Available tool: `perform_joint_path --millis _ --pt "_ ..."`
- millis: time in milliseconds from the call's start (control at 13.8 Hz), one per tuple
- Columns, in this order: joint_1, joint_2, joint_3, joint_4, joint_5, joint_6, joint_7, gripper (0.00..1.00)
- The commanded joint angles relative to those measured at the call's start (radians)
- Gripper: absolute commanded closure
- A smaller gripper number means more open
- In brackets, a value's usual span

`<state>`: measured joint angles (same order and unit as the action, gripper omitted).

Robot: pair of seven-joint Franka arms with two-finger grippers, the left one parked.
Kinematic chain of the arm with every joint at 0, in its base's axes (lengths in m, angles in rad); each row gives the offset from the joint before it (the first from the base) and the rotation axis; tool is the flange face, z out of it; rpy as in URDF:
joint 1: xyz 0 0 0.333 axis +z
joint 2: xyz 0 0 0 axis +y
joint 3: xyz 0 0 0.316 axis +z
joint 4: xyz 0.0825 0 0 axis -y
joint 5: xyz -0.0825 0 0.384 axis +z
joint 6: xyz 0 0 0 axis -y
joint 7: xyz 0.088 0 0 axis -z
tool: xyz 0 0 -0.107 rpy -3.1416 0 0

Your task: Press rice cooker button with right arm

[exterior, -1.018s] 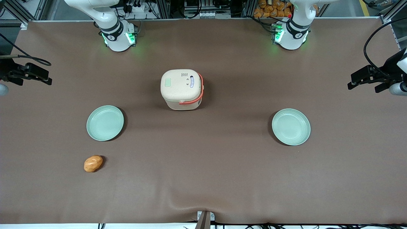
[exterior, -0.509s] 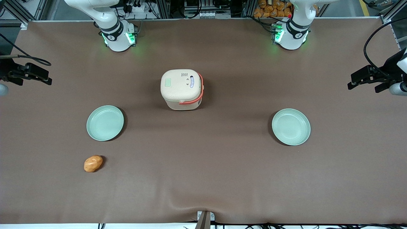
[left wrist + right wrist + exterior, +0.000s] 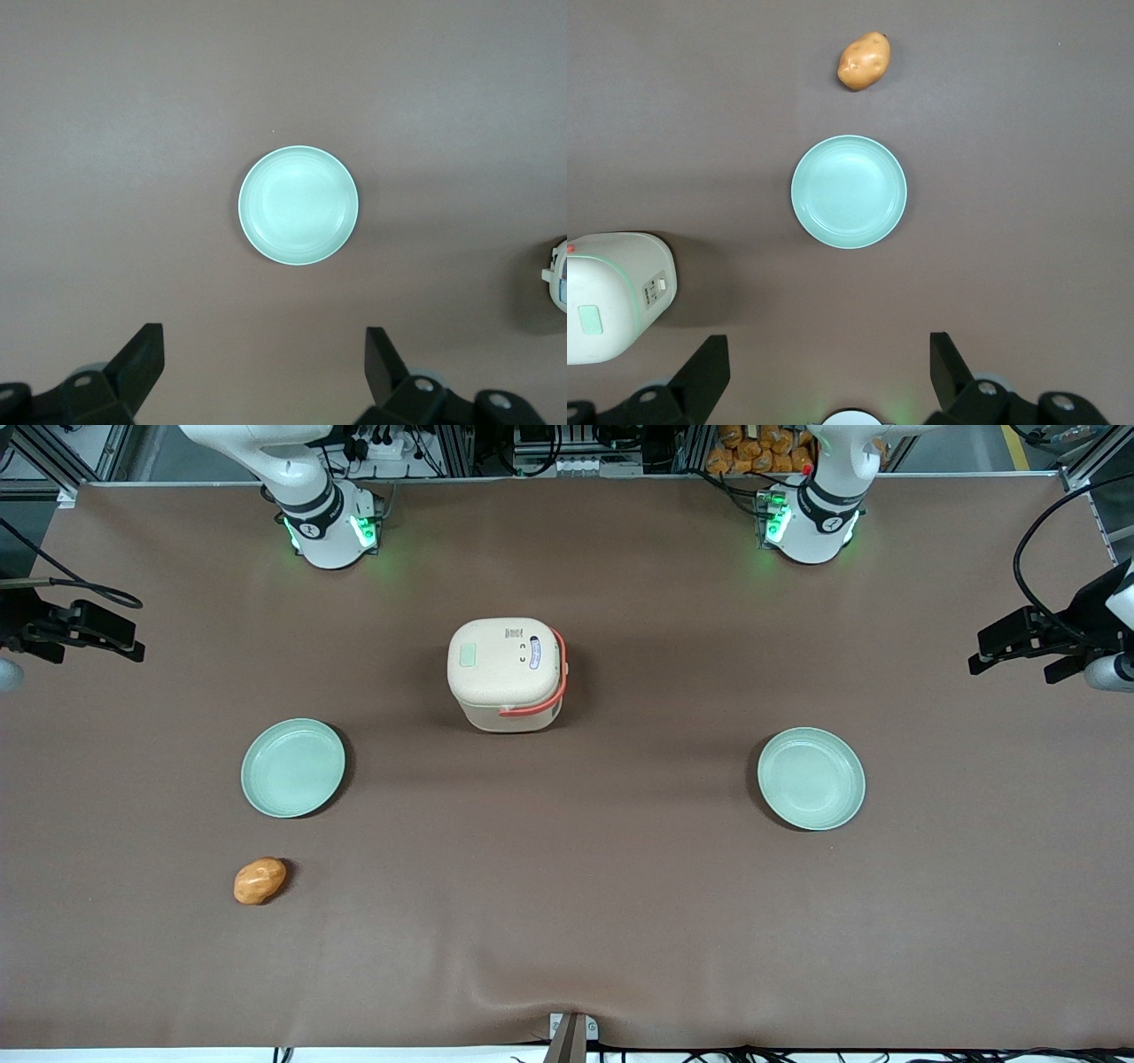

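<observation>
The cream rice cooker point(image 3: 507, 673) stands mid-table with its lid shut and its coral-orange handle point(image 3: 558, 682) on the side toward the parked arm. The small pale-green button point(image 3: 467, 654) sits on the lid's edge toward the working arm. The right wrist view also shows the cooker point(image 3: 611, 297) and its button point(image 3: 589, 320). The right arm's base point(image 3: 323, 527) is at the table's back edge. My gripper point(image 3: 828, 359) hangs high over the table near that base, open and empty, its black fingers point(image 3: 709, 367) wide apart, well away from the cooker. The front view shows the gripper at its left edge.
A pale-green plate point(image 3: 293, 768) lies nearer the front camera than the working arm's base, also in the right wrist view point(image 3: 849, 191). An orange potato point(image 3: 260, 880) lies nearer the camera still. A second plate point(image 3: 811, 779) lies toward the parked arm's end.
</observation>
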<state>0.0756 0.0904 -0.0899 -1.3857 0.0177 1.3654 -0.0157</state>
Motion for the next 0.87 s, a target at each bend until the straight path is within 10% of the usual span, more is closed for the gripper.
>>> perform_joint_path --millis 0,800 --pt "-0.002 -0.001 -0.002 0.008 0.01 -0.003 -0.015 0.0" --pt "0.176 0.0 -0.001 0.005 0.114 -0.003 -0.01 0.0"
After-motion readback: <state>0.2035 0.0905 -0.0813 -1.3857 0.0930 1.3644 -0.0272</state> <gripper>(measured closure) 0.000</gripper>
